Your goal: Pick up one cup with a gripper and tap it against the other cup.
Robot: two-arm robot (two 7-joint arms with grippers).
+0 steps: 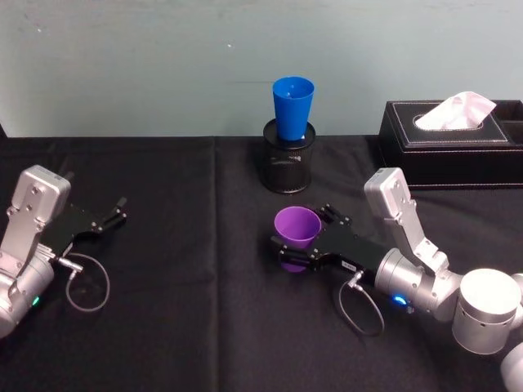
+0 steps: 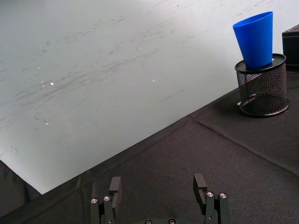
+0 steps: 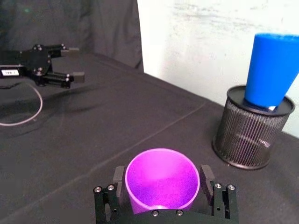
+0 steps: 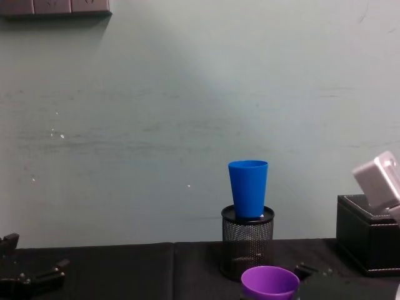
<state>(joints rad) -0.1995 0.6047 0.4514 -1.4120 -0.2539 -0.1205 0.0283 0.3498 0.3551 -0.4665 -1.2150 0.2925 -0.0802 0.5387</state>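
The pen pot (image 1: 288,157) stands at the back of the table (image 1: 180,327), near the middle. The blue cup (image 1: 292,107) sits upright on top of the upturned pot. Before the pot, slightly to the right, the purple cup (image 1: 295,235) stands between the fingers of the right gripper (image 1: 304,237), whose arm reaches in from the right. The tissue box (image 1: 453,139) lies at the back right, behind that arm. The left gripper (image 1: 110,214) rests well apart, at the table's left.

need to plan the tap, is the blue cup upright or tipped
Upright, rim up: the blue cup stands with its base on top of the mesh pen pot.
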